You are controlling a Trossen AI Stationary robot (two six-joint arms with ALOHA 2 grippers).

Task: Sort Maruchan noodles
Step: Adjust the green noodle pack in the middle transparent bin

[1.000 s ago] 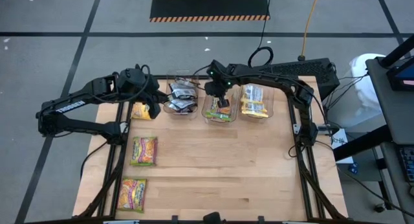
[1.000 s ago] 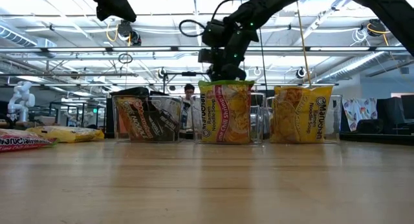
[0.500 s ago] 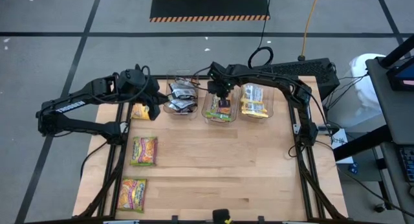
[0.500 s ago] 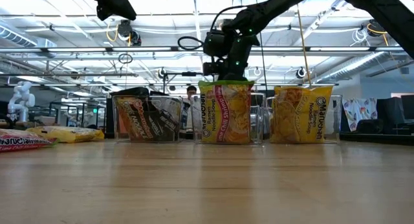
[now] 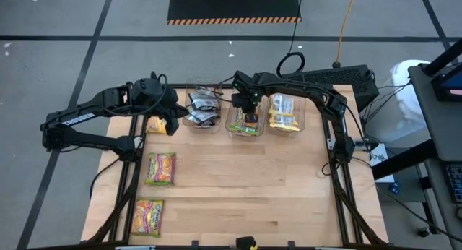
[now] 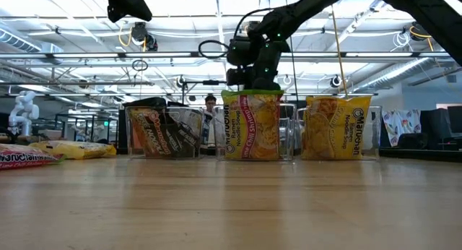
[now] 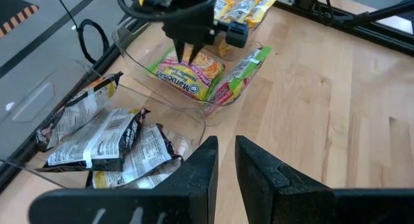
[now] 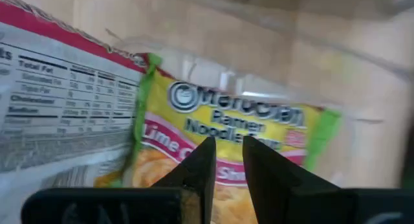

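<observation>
Three clear bins stand along the far edge. The left bin [image 5: 193, 122] holds black packets [image 7: 103, 136], the middle bin [image 5: 232, 127] lime-green ones [image 7: 187, 75], and the right bin [image 5: 302, 120] yellow ones [image 6: 338, 127]. My right gripper [image 8: 225, 153] is open and points down into the middle bin, just over a lime-green packet [image 8: 233, 127]. My left gripper [image 7: 226, 153] hangs open and holds nothing, above the table beside the left bin. Near it a yellow packet [image 5: 156, 124] lies flat. Two lime-green packets [image 5: 160, 168] [image 5: 149, 216] lie along the left side. My right gripper's fingers [image 7: 187, 52] come from above at the printed face of the top lime-green packet in the middle bin. That packet rests on the others in the bin. Nothing sits between the fingers, and I cannot tell whether their tips touch it.
The wooden table [image 5: 245, 192] is bare from its middle to its near and right edges. Black frame rails [image 5: 339, 185] run along both sides. One lime-green packet [image 6: 251, 125] stands upright against the middle bin's near wall.
My right gripper has sunk a little toward the middle bin and rolled about its wrist. The packets in the bins and on the table lie as before.
</observation>
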